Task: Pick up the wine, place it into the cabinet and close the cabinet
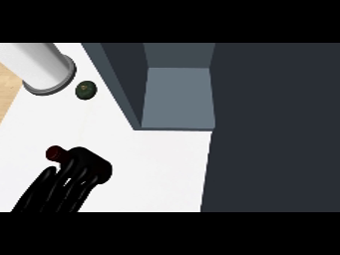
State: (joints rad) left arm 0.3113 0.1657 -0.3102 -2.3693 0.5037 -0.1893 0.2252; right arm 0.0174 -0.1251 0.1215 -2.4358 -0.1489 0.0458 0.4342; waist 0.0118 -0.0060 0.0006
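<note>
Nearest, the left hand (81,172) curls round the wine bottle (55,152), its dark red top and much of its black body showing; probably heavy, slick, breakable glass; best gripped around the body

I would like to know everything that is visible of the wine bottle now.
Of the wine bottle its dark red, rounded top shows, poking out at the upper left of the left hand, and so does much of the bottle's black body. The hand's black fingers curl round the body and hide part of it. It is over the white counter, towards the view's left of the open cabinet, not touching it. Whether it stands or is lifted cannot be told.
</note>
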